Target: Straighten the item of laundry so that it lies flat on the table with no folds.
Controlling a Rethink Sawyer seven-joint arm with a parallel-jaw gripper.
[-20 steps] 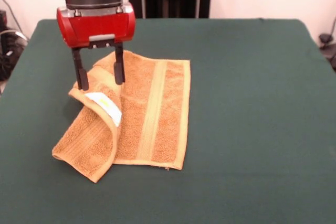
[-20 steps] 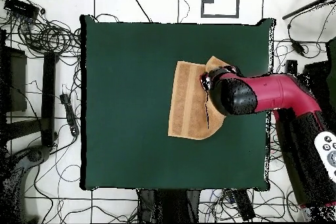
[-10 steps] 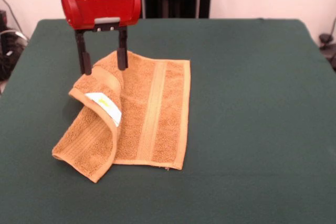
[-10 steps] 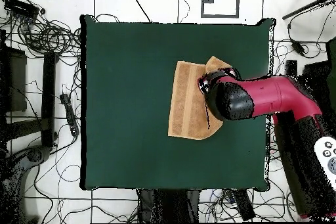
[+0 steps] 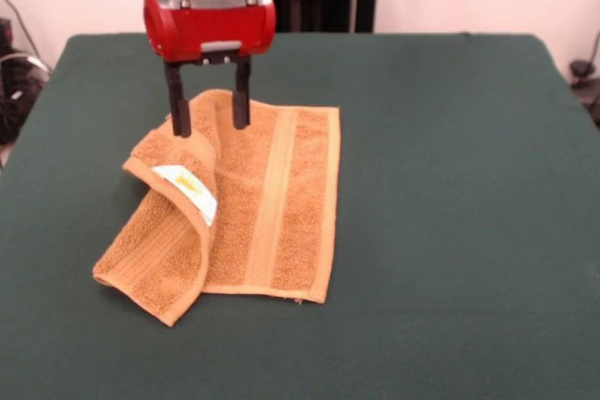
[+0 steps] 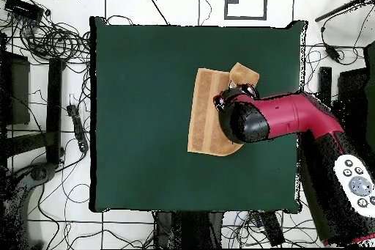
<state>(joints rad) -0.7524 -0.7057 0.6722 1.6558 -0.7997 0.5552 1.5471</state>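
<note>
The small rectangular orange-tan terry towel [image 5: 246,201] is still not flat. It lies on the dark green cloth-covered worktop [image 5: 450,185], and one end is doubled over onto the rest. That flap carries the small white label [image 5: 187,189] face up and runs down to a loose corner at the near-left in the front view.

The red and black tool [image 5: 210,111] hangs well above the middle of the towel with its two dark fingers [image 5: 178,110] apart and nothing between them. The fold that needs undoing sits below and to the side of the tool, on the label side, with the flap's long edge running diagonally away from it toward the front. The pale woven band [image 5: 272,203] on the flat part runs front to back on the tool's other side. From overhead [image 6: 212,111] the arm covers the folded part, so that view doesn't help much.

Compared with a second ago, the tool has slid sideways toward the middle of the towel. The towel itself looks unchanged, same fold and same label position. My guess is it needs to come back over that flap to peel it open.
</note>
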